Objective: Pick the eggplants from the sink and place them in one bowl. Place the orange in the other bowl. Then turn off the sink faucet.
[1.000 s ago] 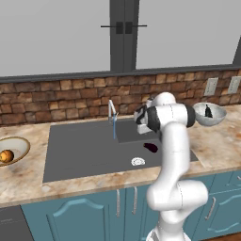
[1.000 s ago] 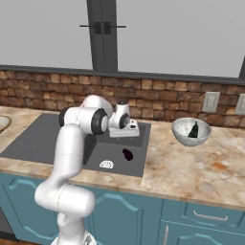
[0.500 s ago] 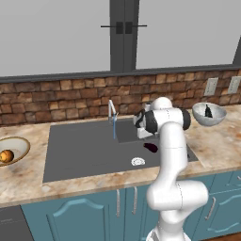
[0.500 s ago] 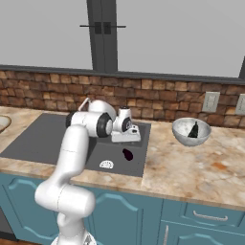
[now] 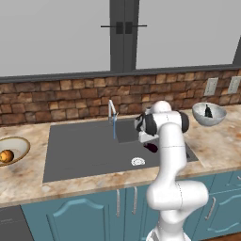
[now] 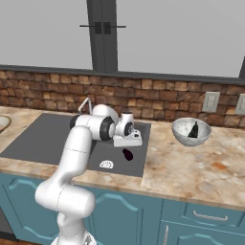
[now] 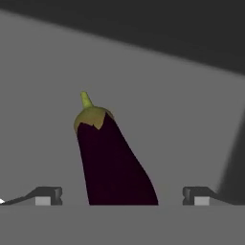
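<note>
Now lower over the sink [image 5: 84,155], fingers [image 7: 48,195] still spread wide astride the eggplant [image 7: 112,160].

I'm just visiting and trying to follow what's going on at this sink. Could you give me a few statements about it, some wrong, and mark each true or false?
1. One eggplant lies in the sink. True.
2. The gripper is clamped shut on it. False: the jaws stand open on either side of it.
3. The orange sits in the tan-rimmed bowl. True.
4. The speckled bowl is empty. False: a dark eggplant is in it.
5. The faucet is off. False: water runs.
</note>
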{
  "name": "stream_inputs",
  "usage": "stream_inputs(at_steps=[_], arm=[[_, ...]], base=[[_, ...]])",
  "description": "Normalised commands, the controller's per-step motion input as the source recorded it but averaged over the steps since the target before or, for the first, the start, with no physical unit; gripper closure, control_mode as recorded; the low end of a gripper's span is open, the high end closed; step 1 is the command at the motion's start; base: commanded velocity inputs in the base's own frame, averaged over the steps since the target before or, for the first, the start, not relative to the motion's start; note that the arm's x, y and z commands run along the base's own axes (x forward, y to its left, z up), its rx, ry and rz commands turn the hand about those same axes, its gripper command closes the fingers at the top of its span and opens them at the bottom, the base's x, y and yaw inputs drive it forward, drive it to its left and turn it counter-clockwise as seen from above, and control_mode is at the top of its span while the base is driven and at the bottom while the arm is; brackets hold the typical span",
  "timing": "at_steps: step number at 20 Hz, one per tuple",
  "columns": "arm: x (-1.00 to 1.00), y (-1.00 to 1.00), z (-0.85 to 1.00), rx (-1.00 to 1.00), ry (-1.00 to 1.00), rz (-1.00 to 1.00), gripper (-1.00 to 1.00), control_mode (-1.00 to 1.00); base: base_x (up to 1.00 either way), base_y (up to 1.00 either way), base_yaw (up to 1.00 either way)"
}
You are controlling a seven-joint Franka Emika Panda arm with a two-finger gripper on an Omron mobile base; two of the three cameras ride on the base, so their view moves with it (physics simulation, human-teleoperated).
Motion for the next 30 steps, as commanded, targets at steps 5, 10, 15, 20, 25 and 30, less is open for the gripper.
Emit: stream_inputs(at_steps=[5, 10, 15, 20, 25, 30], arm=[[-0.03, 0.0, -0.29, 0.0, 0.0, 0.03, -1.0, -1.0], [0.0, 0.0, -0.33, 0.0, 0.0, 0.04, -1.0, -1.0], [0.0, 0.0, -0.3, 0.0, 0.0, 0.03, 1.0, -1.0], [-0.1, 0.0, 0.07, 0.0, -0.02, 0.0, 1.0, -1.0], [-0.34, -0.01, 0.51, 0.0, -0.11, -0.02, 1.0, -1.0], [-0.3, -0.11, 0.7, 0.0, -0.13, -0.03, 1.0, -1.0]], base=[[0.0, 0.0, 0.0], [0.0, 0.0, 0.0], [0.0, 0.0, 0.0], [0.0, 0.0, 0.0], [0.0, 0.0, 0.0], [0.0, 0.0, 0.0]])
